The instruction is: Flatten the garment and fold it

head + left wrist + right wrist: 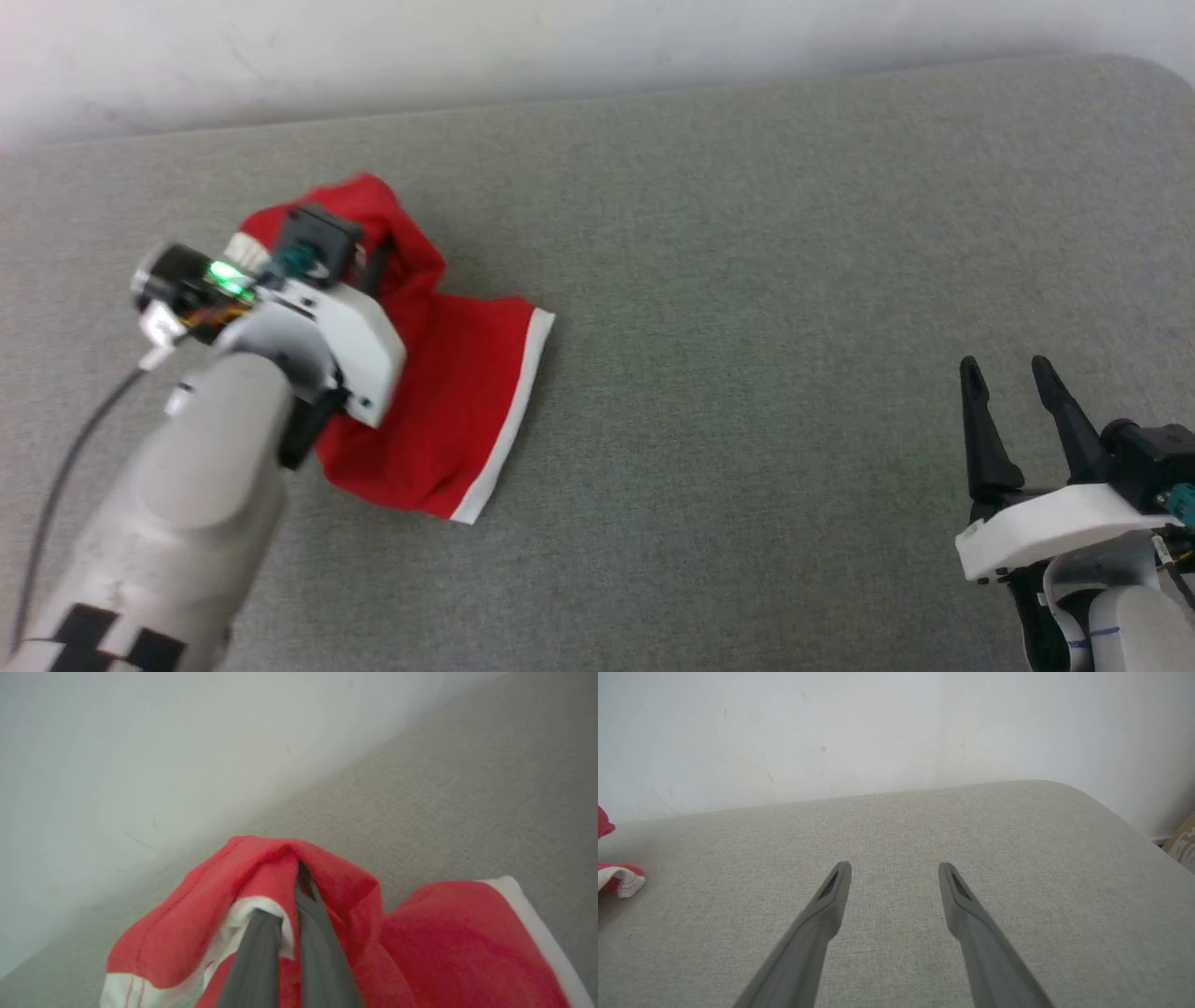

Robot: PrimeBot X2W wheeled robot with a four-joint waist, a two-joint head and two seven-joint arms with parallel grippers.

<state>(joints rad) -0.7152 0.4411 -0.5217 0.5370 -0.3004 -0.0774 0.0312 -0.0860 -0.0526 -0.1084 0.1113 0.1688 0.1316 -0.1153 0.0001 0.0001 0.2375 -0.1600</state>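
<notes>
No legible txt, nos., brands or labels found in any view.

Garment (448,392), far left: red fabric w/ white trim, nothing readable on visible faces.

Black square marks (89,630) on left forearm (187,485), near left: block pattern only, not lettering.

Pale marks on brown object (1182,841) at far right edge, right wrist view: cut off by frame, too small to read.
</notes>
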